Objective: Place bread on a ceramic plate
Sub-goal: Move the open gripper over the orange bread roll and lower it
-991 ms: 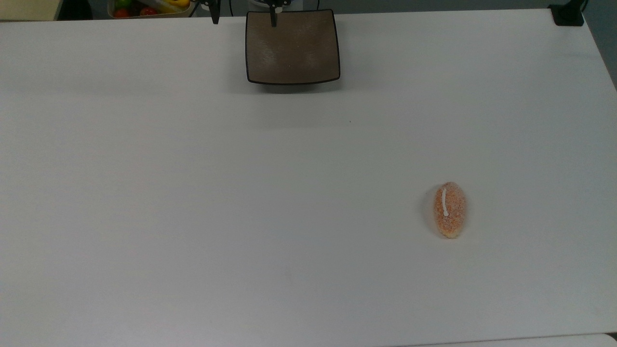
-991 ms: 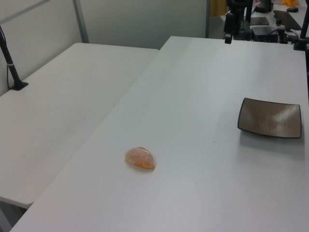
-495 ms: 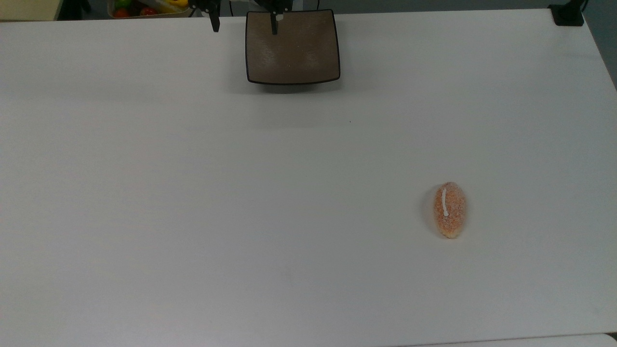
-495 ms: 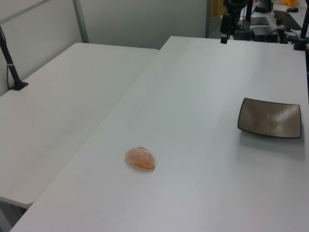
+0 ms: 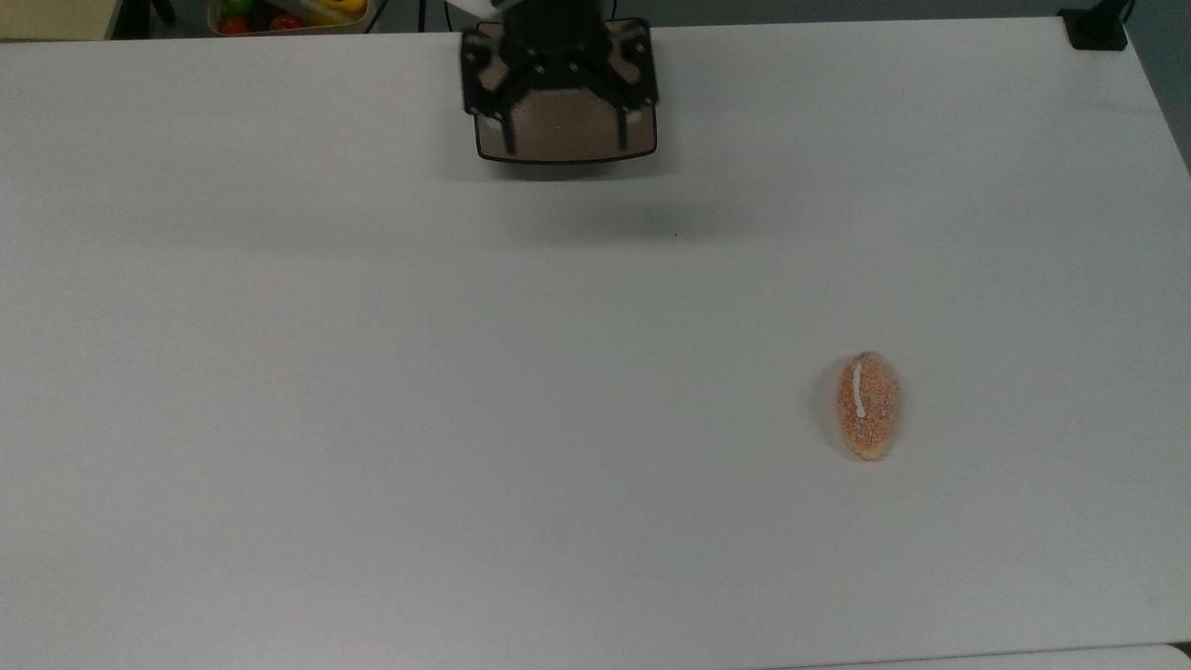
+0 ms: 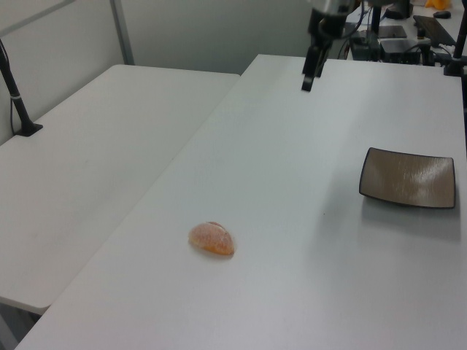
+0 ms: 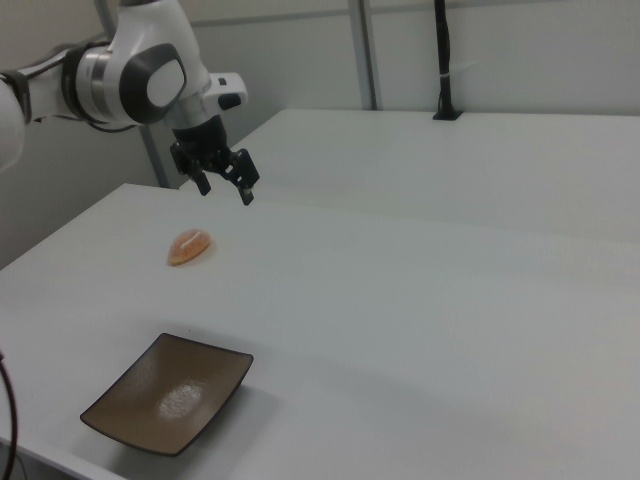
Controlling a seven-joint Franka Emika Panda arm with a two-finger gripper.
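The pincer (image 5: 565,130) hangs in the air with its two fingers spread apart and nothing between them; in the top view it sits at twelve o'clock, overlapping the ceramic plate (image 5: 558,126) and hiding the plate's far half. In the right view the pincer (image 7: 224,188) points down from the white and grey arm (image 7: 140,75), well above the counter (image 7: 400,300), its fingers parted and empty. In the left view the pincer (image 6: 308,79) shows as a dark finger hanging at about one o'clock, above the far part of the counter.

A second ago only the fingertips peeked in at the top view's upper edge, one over the plate's far rim and one to the top view's left of it. Half a second ago they had barely advanced. Now the whole pincer body has come into the top view, and in the left view it has come nearer and lower.

The ceramic plate (image 6: 407,179) has not moved; it lies flat on the counter, at three o'clock in the left view and at seven o'clock in the right view (image 7: 170,405).

The bread (image 5: 868,405) rests on the bare counter at four o'clock in the top view, well apart from plate and pincer, its white stripe up, in the same place as before. In the left view the bread (image 6: 212,239) lies at seven o'clock; in the right view the bread (image 7: 190,246) lies just below the pincer.
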